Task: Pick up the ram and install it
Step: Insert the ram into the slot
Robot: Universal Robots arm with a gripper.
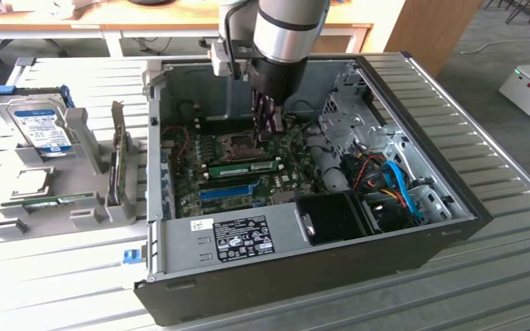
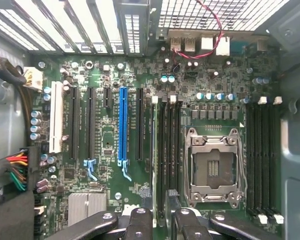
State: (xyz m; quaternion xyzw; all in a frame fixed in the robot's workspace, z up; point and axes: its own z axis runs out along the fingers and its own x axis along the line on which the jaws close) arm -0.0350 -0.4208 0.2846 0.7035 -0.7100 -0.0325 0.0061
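The ram (image 1: 245, 167), a green stick with a white label, stands seated in a memory slot on the motherboard (image 1: 246, 148) inside the open computer case (image 1: 339, 255). My gripper (image 1: 272, 127) hangs above it, apart from it, near the stick's end on the exterior view's right. In the wrist view my gripper (image 2: 161, 222) is open, its black fingers (image 2: 139, 224) on either side of the bank of memory slots (image 2: 167, 150), with nothing held between them. A second green stick (image 1: 58, 201) lies on the grey rack outside the case.
A silver hard drive with a blue label (image 1: 39, 127) stands in the grey rack (image 1: 90, 172) at the exterior view's left. The CPU socket (image 2: 212, 167), a blue expansion slot (image 2: 122, 125) and coloured cables (image 1: 389, 183) lie near the gripper. Case walls surround it.
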